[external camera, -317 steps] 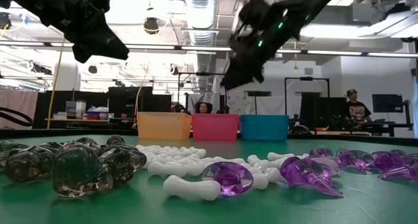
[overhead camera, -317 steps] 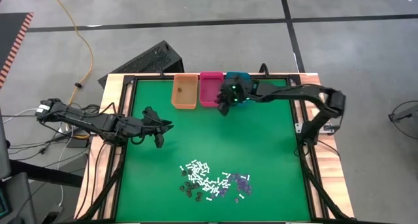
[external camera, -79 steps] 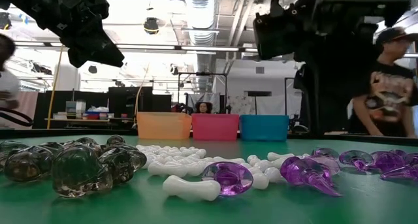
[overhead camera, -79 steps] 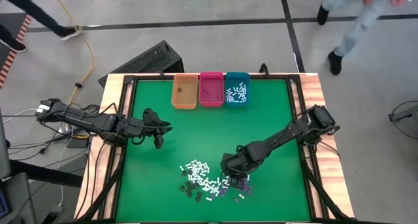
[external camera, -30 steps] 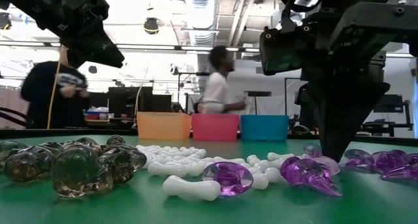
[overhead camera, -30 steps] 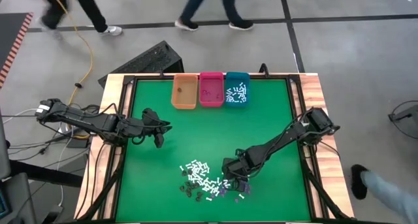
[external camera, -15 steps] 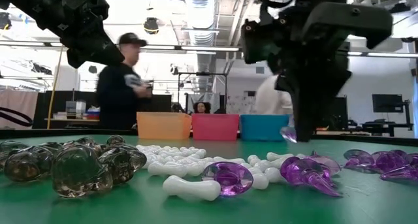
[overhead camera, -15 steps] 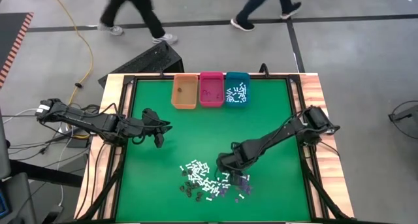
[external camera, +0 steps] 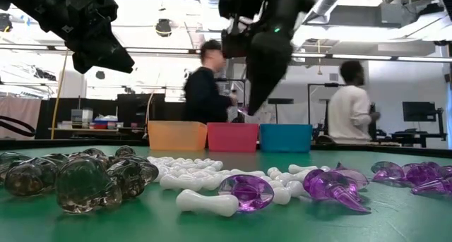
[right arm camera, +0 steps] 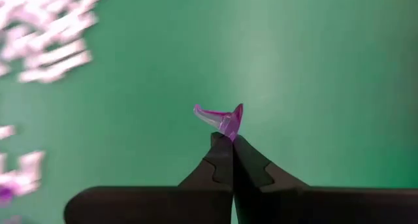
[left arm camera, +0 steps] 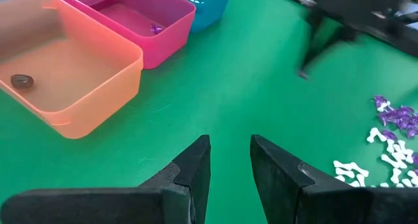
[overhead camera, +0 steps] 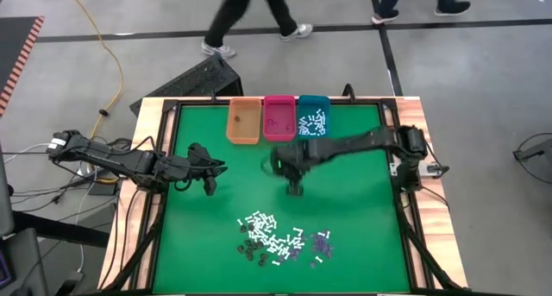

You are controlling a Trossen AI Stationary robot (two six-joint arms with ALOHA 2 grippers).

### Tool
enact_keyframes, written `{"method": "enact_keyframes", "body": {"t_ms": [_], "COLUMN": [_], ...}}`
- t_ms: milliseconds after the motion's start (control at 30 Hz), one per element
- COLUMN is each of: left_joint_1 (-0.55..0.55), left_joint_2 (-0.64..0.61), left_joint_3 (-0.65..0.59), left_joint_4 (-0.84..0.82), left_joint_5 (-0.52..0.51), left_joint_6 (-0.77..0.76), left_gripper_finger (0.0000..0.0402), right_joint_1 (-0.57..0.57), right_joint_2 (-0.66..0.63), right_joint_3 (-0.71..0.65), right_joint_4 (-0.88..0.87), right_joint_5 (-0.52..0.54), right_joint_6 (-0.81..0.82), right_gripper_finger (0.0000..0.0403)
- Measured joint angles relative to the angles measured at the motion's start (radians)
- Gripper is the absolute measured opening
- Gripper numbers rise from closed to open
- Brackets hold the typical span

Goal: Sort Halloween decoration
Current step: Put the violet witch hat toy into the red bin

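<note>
The Halloween decoration lies in a heap (overhead camera: 280, 242) near the table's front edge: white sticks (external camera: 205, 200), purple bits (external camera: 332, 185) and dark bits (external camera: 78, 182). My right gripper (overhead camera: 296, 190) hangs over mid-table, between the heap and the bins, shut on one purple bit (right arm camera: 224, 119). My left gripper (overhead camera: 210, 188) waits open at the left of the table with nothing between its fingers (left arm camera: 230, 149). My right gripper pinches the purple bit by its near edge (right arm camera: 228, 130) between its two fingertips only; most of the bit sticks out past them. The fingers slant steeply down from above. The bit is lifted clear of the table (external camera: 244, 112).
Three bins stand in a row at the far edge: orange (overhead camera: 243, 123) with one dark bit (left arm camera: 21, 81), pink (overhead camera: 279, 119) with a few purple bits (left arm camera: 155, 28), teal (overhead camera: 312, 123) with white sticks. People walk past beyond the table.
My right gripper has risen out of the heap with the purple bit and swung toward the table's far edge and a little left, toward the bins, rolling as it went. It has stayed shut. The heap lies as before.
</note>
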Motion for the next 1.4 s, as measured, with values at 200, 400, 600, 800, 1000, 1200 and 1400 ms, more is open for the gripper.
{"method": "enact_keyframes", "body": {"t_ms": [200,400,600,800,1000,1200,1400], "left_joint_1": [0.000,0.000,0.000,0.000,0.000,0.000,0.000], "left_joint_2": [0.000,0.000,0.000,0.000,0.000,0.000,0.000], "left_joint_3": [0.000,0.000,0.000,0.000,0.000,0.000,0.000], "left_joint_4": [0.000,-0.001,-0.001,0.000,-0.017,-0.031,-0.030], "left_joint_5": [0.001,0.001,0.001,0.000,0.006,0.022,0.044], "left_joint_6": [0.000,0.000,-0.003,-0.004,-0.005,-0.005,-0.003], "left_gripper_finger": [0.0099,0.0099,0.0099,0.0099,0.0099,0.0099,0.0099], "right_joint_1": [-0.228,-0.405,-0.475,-0.494,-0.438,-0.237,0.056], "right_joint_2": [0.000,-0.001,0.002,0.002,-0.027,-0.042,-0.041], "right_joint_3": [0.080,0.102,0.102,0.102,0.102,0.067,-0.027], "right_joint_4": [0.007,0.115,0.140,0.140,-0.060,-0.318,-0.349], "right_joint_5": [0.001,0.001,-0.002,-0.003,-0.141,-0.215,-0.230], "right_joint_6": [-0.109,-0.109,-0.115,-0.102,-0.086,0.058,0.316], "right_gripper_finger": [0.0019,0.0023,0.0069,0.0144,0.0176,0.0170,0.0170]}}
